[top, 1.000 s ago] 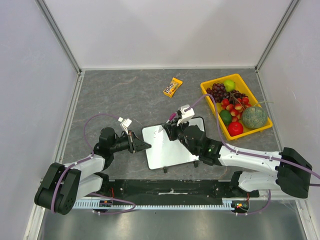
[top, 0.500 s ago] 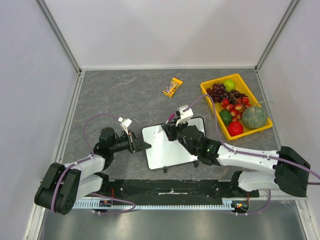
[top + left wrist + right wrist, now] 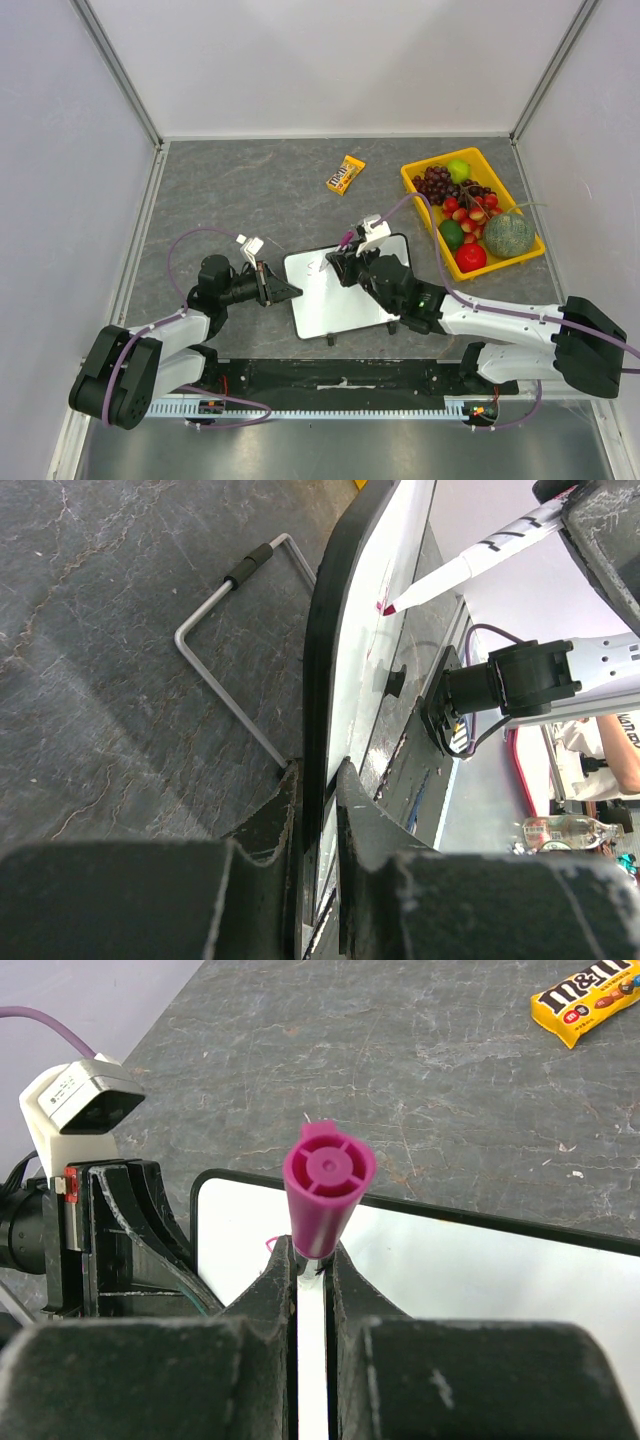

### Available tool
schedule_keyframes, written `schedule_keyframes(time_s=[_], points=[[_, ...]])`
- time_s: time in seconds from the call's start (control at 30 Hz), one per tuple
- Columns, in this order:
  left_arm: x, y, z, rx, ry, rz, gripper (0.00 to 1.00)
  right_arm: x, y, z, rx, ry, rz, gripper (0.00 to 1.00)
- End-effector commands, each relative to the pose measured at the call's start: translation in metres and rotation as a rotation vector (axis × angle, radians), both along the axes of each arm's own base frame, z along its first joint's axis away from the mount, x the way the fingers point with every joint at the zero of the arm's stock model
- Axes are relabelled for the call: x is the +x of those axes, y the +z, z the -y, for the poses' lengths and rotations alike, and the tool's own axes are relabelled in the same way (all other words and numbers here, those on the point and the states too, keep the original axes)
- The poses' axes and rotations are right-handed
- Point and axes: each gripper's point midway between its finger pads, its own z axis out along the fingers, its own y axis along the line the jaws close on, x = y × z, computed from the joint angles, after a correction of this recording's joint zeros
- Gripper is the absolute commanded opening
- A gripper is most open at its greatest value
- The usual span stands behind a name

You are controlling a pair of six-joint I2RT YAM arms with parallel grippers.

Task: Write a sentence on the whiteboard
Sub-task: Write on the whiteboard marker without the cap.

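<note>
The one thing that reads clearly is the brand "m&m's", in dark brown letters on the yellow-and-brown candy packet (image 3: 587,1005) in the right wrist view. From the top camera the print on that packet is too small to read. On the whiteboard (image 3: 338,300) there is only a faint pink stroke (image 3: 318,265), which spells no legible word.
</note>
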Motion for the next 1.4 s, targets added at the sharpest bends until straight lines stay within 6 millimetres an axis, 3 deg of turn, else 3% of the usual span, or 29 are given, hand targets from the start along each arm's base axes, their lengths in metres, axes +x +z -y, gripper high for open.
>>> schedule_keyframes(time_s=[0.0,0.23,0.47,0.67,0.9,1.37], points=[[0.002,-0.02,-0.008,0.065,0.049,-0.029,0.02,-0.003,-0.009,0.007,-0.023,-0.005,-0.016,0.0],[0.001,-0.021,-0.008,0.066,0.049,-0.032,0.02,-0.002,-0.01,0.013,-0.031,-0.025,-0.014,0.0],[0.001,-0.021,-0.008,0.066,0.049,-0.03,0.02,0.002,0.003,0.014,-0.017,-0.044,0.011,0.0],[0.001,-0.021,-0.008,0.065,0.049,-0.029,0.02,0.006,0.029,0.007,0.022,-0.04,0.043,0.0],[0.001,-0.021,-0.008,0.065,0.049,-0.029,0.02,0.008,0.054,0.012,0.041,-0.058,0.097,0.0],[0.001,-0.02,-0.008,0.065,0.047,-0.027,0.02,0.015,0.034,0.005,-0.012,-0.07,0.07,0.0]])
